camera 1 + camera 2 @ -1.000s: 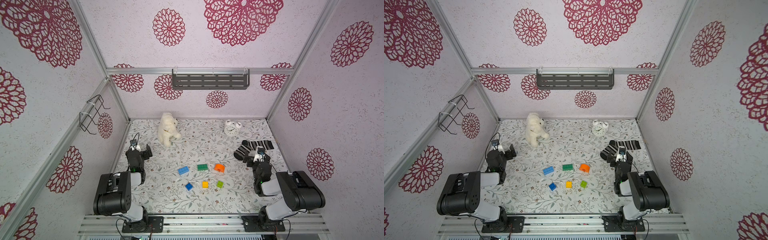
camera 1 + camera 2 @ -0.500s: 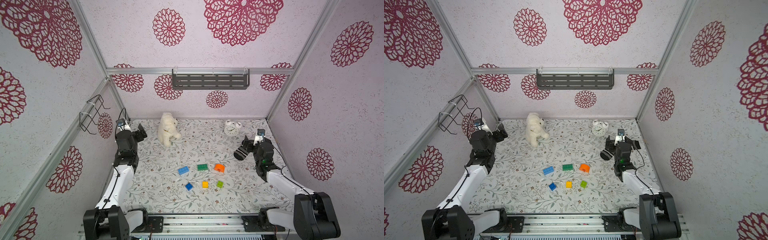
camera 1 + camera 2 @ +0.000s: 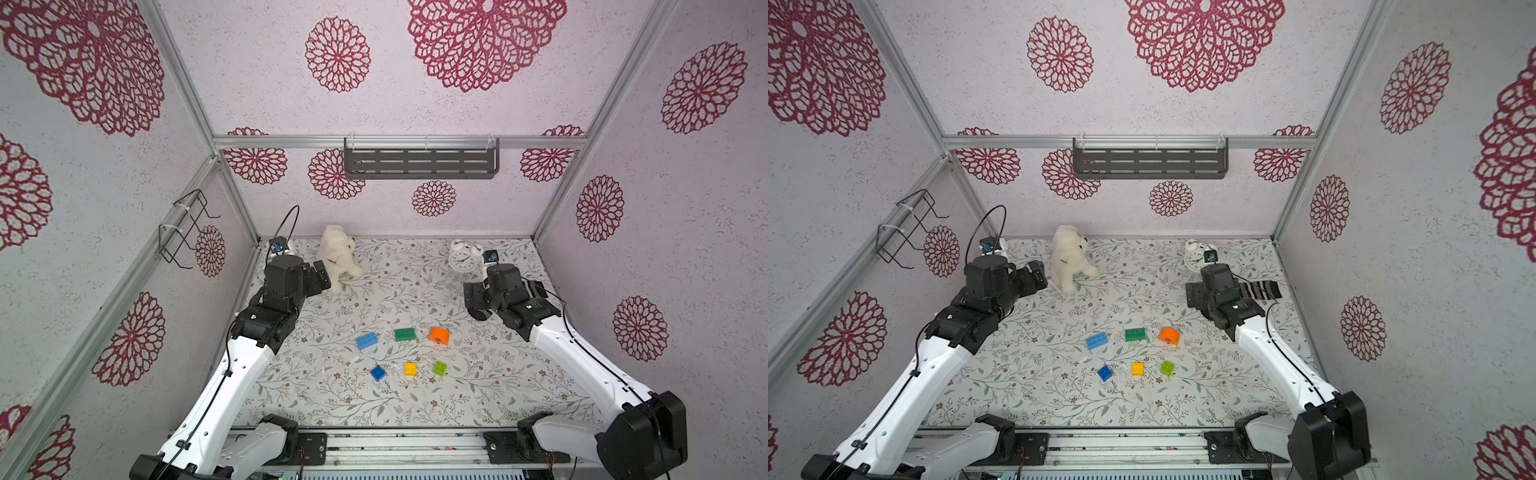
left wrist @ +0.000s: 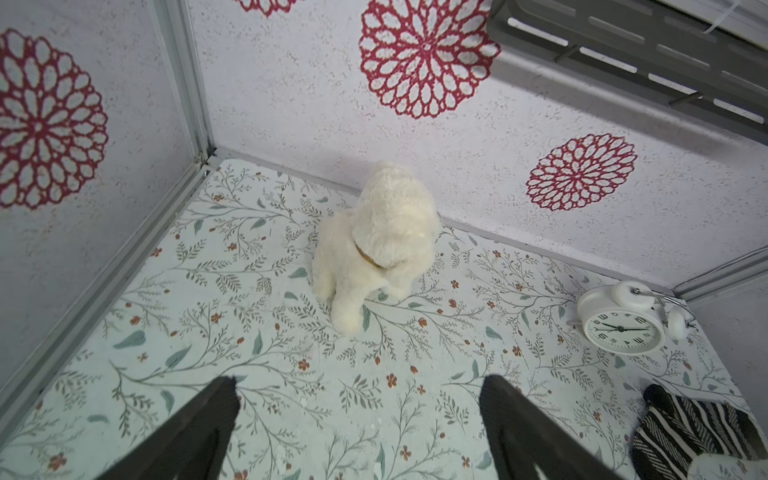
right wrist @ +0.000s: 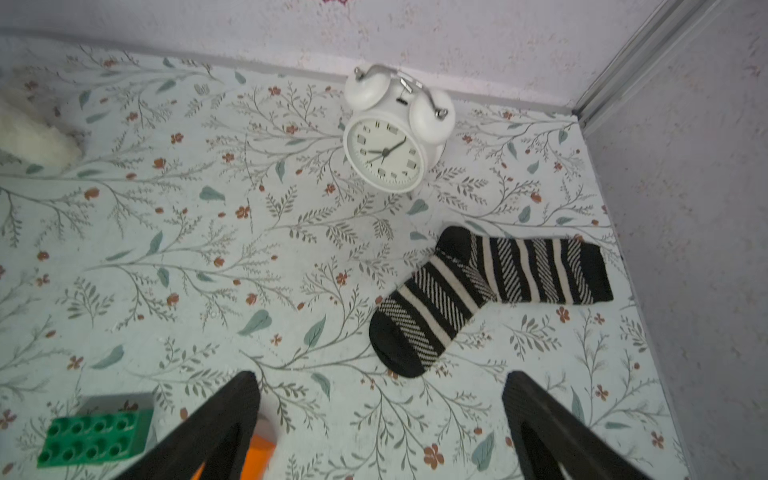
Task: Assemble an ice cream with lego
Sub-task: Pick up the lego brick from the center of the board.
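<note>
six lego bricks (image 3: 404, 334) lie apart — left gripper (image 4: 359, 386), right gripper (image 5: 381, 380) both spread, empty.

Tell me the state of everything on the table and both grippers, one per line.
Left gripper: open, empty.
Right gripper: open, empty.
Light-blue brick: loose, studs up.
Green brick: loose, studs up.
Orange brick: loose, unstacked.
Dark-blue brick: loose.
Yellow brick: loose.
Lime brick: loose.
Dog: standing.
Clock: upright.
Sock: flat, bent.

Orange brick (image 5: 261, 455) mostly hidden behind R end effector (image 5: 382, 376) in right wrist view.
</note>
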`<action>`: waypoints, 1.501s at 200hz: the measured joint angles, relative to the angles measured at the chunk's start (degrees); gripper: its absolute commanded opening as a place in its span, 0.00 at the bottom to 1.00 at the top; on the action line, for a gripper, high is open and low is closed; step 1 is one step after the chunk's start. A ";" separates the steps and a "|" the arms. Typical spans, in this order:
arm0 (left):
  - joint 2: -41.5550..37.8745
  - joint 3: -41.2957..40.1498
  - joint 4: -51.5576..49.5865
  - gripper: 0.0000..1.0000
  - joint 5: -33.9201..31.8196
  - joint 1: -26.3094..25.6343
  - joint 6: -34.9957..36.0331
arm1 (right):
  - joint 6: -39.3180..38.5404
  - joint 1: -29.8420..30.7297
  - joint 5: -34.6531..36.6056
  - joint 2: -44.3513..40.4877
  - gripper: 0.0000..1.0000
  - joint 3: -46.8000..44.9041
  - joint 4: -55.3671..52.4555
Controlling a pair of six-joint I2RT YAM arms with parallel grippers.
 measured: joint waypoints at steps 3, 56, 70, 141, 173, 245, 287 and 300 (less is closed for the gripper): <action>-0.09 0.00 -0.74 0.96 -0.11 -0.22 -0.55 | 0.33 0.33 0.09 0.07 0.95 0.02 -0.79; 5.53 -0.07 -11.15 0.99 -0.83 -5.73 -9.44 | 4.98 6.99 0.79 4.04 0.94 3.08 -10.82; 7.96 -0.37 -12.26 1.00 -0.31 -6.95 -10.88 | 5.64 9.07 0.57 5.64 0.93 4.20 -11.98; 8.11 -8.96 -10.78 0.97 4.92 -10.38 -16.22 | 5.60 16.87 -3.82 11.32 0.86 3.87 -15.06; 5.97 -9.66 -11.08 0.97 6.49 -10.64 -17.16 | 4.17 17.99 -6.88 13.68 0.85 3.15 -15.02; 10.32 -10.69 -11.54 0.97 8.68 -15.91 -18.08 | 5.11 21.27 -8.44 15.47 0.85 3.15 -13.29; 12.22 -10.69 -10.29 0.97 10.25 -16.74 -18.05 | 5.25 23.32 -9.44 15.17 0.85 0.59 -12.39; 12.22 -10.69 -9.51 0.97 10.91 -16.74 -18.03 | 4.15 23.65 -10.51 14.86 0.86 -0.83 -12.28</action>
